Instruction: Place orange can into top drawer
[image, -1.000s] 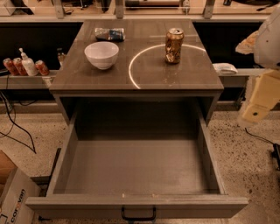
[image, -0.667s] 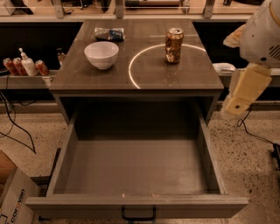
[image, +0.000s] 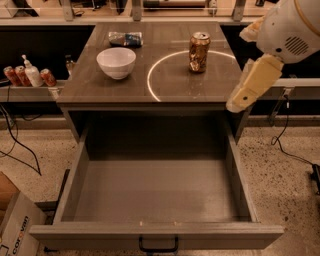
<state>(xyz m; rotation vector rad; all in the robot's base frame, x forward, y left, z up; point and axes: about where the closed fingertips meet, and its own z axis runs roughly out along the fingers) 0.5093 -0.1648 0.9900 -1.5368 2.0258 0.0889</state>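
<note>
We see the orange can (image: 199, 52) standing upright on the table (image: 100, 90) in the upper middle of the frame, just inside the far rim of a bright ring (image: 151, 80) marked on the surface. A white bowl (image: 116, 62) sits well to the left of it, with a flat packet (image: 125, 38) behind the bowl. Below the table the top drawer (image: 155, 235) is pulled wide open, its black handle (image: 158, 246) at the bottom edge of the frame. The tool (image: 244, 94) hangs at the right of the frame, off the table's right edge and apart from the can, pinching nothing; it is spread wide open. At upper left, red cans (image: 47, 77) flank a white pump bottle (image: 32, 74).
</note>
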